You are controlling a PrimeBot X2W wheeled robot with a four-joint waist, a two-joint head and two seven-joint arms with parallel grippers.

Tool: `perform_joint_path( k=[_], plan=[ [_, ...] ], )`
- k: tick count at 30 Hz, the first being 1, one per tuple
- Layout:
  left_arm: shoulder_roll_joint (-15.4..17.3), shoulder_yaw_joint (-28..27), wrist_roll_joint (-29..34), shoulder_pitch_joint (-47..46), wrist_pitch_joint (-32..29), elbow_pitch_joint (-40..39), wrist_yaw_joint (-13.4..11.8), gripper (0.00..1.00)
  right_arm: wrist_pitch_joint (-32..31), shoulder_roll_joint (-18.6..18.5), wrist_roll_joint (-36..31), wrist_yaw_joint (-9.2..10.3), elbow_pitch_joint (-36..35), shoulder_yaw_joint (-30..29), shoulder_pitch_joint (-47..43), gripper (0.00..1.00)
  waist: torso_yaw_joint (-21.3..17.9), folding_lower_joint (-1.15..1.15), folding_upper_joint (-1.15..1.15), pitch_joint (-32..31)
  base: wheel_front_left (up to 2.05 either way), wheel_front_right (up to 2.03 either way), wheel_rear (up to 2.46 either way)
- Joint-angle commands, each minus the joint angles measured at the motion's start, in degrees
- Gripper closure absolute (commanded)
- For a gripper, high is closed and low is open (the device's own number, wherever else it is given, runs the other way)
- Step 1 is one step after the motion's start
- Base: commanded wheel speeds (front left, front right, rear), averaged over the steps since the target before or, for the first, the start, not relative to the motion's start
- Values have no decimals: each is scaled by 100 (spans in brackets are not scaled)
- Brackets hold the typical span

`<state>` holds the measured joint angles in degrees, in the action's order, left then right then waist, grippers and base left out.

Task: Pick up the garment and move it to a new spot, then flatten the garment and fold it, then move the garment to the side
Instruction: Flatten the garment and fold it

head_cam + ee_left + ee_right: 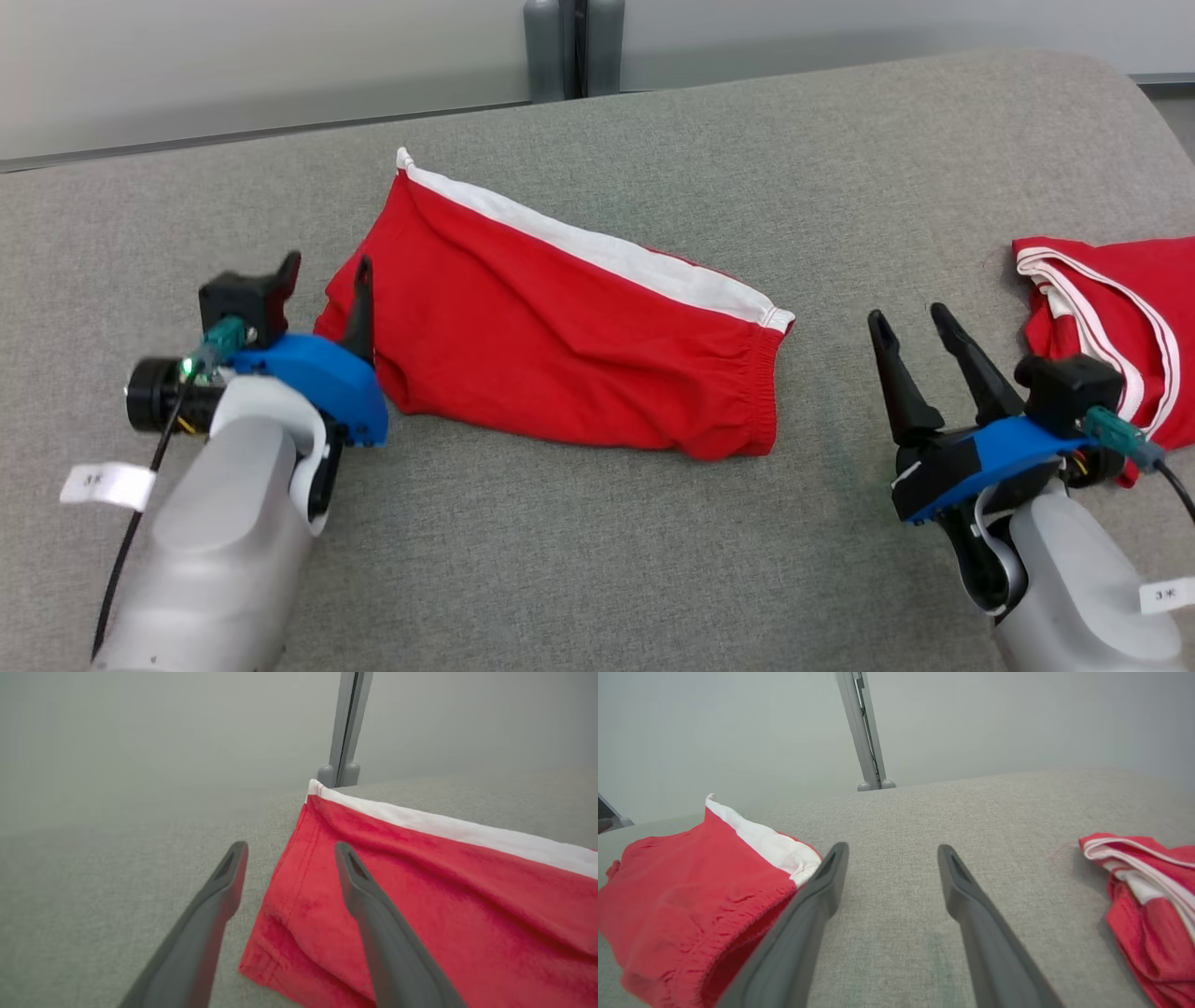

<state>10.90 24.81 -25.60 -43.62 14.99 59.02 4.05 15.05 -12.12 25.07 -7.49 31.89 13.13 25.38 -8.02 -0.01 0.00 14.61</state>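
- Table [597, 560]: grey, cloth-covered top, running from near to far and carrying every cloth item listed below.
- Shorts [560, 345]: red, with a white band along the far edge. They are lying at the middle of the table, slanting from far left to near right, with the gathered waist facing right. A few creases are showing.
- Second garment [1111, 308]: red with white striped trim, lying bunched at the right edge of the table, well apart from the shorts.
- Left gripper [327, 266]: fingers are standing wide and gripping nothing. It is sitting at the left end of the shorts. In the left wrist view one finger [373, 914] is lying over red cloth and the other over bare table, with the hem running between them. Whether it is touching the cloth cannot be told.
- Right gripper [907, 315]: fingers are standing wide and holding nothing. It is hanging over bare table between the waist of the shorts and the second garment, touching neither.
- Post [572, 47]: grey, standing beyond the far edge at the middle.
- Tags [107, 485]: white, one hanging on each forearm.
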Motion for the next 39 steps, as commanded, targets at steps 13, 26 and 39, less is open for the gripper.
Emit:
perform_joint_path(
  k=[13, 26, 39],
  plan=[
    [-83, -465, -295, 213, 23, 299, 215, 0, 13, 365, -732, 0, -257, -798, -375, 0, -161, 1, 0, 215, 0, 0, 0],
    [-354, -349, -350, -24, -306, 1229, 215, 100, 14, 448, -756, 0, -209, -859, -391, 0, -154, 1, 0, 260, 0, 0, 0],
    [-530, -689, -545, 585, 22, 762, -60, 100, 13, 521, -1006, 0, -89, -974, -789, 0, 238, 1, 0, -390, 0, 0, 0]
  ],
)
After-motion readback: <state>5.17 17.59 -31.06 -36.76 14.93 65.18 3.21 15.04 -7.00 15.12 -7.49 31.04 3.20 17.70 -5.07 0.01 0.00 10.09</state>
